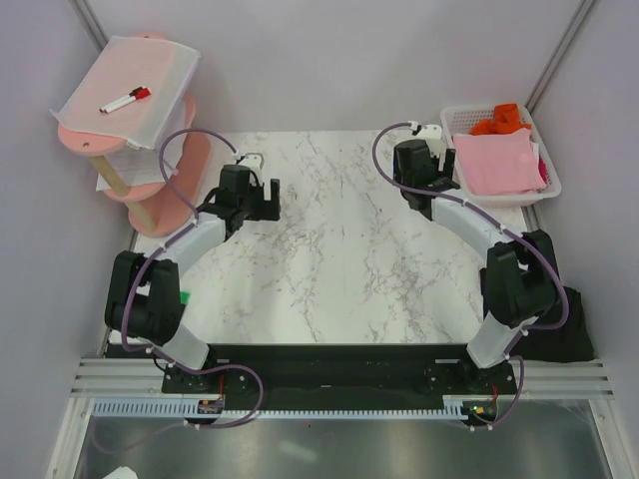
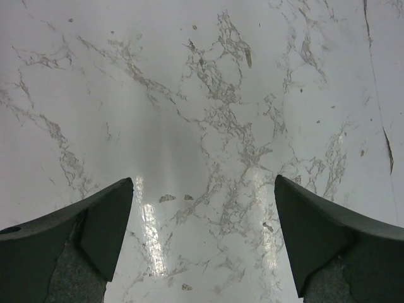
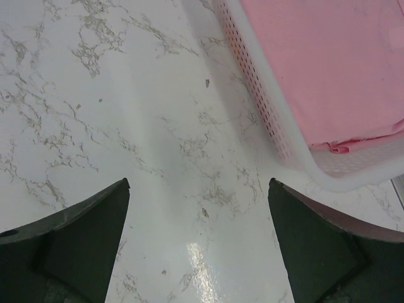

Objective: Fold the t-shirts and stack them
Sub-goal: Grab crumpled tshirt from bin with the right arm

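Observation:
The light pink t-shirt [image 1: 496, 163] lies folded in a white basket [image 1: 548, 186] at the table's far right; it also shows in the right wrist view [image 3: 328, 63]. A dark mass [image 1: 567, 334] lies beside the right arm's base; I cannot tell whether it is the black t-shirt. My right gripper [image 1: 431, 185] hangs open and empty over bare marble just left of the basket [image 3: 265, 107], its jaws wide apart [image 3: 199, 189]. My left gripper [image 1: 262, 198] is open and empty over the marble at the far left [image 2: 204, 189].
An orange item [image 1: 502, 120] sits at the basket's far end. A pink tiered stand [image 1: 160, 190] at the far left carries a translucent white mesh sheet [image 1: 150, 80] with a red marker [image 1: 126, 99] on it. Grey walls enclose the marble table [image 1: 339, 259].

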Robot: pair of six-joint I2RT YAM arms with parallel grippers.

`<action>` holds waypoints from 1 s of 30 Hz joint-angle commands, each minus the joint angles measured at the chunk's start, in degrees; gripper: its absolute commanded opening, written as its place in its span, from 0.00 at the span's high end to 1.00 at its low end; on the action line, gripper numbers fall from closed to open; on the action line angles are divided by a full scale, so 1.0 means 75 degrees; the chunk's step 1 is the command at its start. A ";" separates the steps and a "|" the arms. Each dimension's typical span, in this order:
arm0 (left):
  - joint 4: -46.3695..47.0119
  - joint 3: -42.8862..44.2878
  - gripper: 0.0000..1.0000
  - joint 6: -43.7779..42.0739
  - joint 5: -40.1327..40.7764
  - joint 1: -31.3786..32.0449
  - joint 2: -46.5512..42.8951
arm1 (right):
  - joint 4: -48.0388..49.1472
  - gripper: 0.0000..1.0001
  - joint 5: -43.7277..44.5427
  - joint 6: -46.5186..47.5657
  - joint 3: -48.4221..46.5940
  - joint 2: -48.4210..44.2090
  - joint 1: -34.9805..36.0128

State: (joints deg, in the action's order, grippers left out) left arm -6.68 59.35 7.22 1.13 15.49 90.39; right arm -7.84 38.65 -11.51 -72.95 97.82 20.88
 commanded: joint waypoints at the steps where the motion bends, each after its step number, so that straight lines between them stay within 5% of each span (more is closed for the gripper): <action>1: 0.0375 -0.0144 0.00 -0.0178 0.0037 -0.0014 -0.0204 | 0.0025 0.02 -0.0056 0.0303 -0.0597 0.0258 -0.0019; 17: 0.0738 -0.0519 0.00 -0.0248 -0.0396 0.0009 0.0018 | -0.1392 0.02 -0.1135 0.0008 -0.4837 0.2448 -0.2269; 30: 0.0808 -0.0519 0.00 -0.0295 -0.0947 0.0091 0.0288 | -0.1440 0.02 -0.0385 0.0304 -0.5777 0.4089 -0.2761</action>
State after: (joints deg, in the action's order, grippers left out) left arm -2.85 55.33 7.20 -3.70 15.90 92.86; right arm -17.28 32.29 -9.56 -113.03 125.51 1.52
